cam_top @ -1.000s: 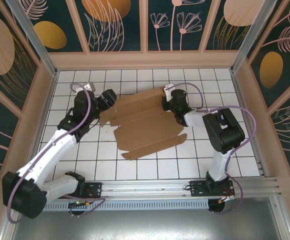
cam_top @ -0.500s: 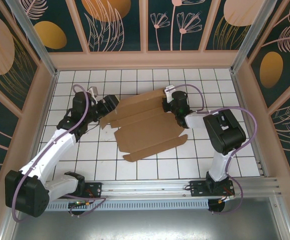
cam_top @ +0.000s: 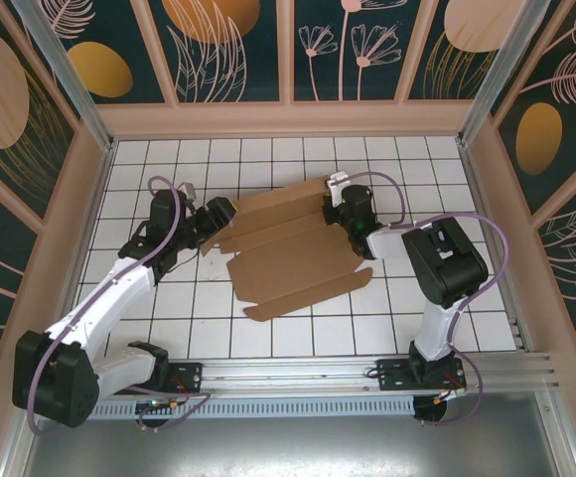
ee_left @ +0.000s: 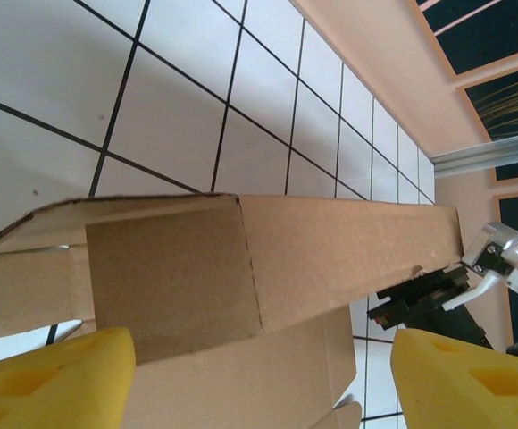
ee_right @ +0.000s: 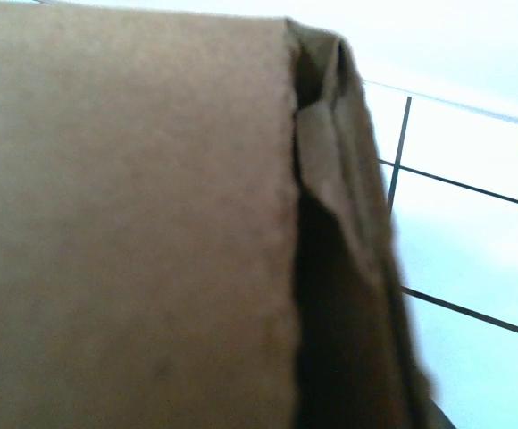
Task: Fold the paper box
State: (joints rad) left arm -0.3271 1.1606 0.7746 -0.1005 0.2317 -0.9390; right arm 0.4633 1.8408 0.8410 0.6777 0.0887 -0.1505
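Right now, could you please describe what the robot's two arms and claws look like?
The left arm and the right arm both have white links and bulky black joints, each with a lilac cable looping outside. The left claw has yellow pads.

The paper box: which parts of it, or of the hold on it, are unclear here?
- Right wrist view: the paper box is too near and blurred; creases unreadable.
- Top view: the right gripper hides its fingertips beneath its own body; grip unsure.
- Left wrist view: the lower edge and the yellow fingers cut off the box's near part.
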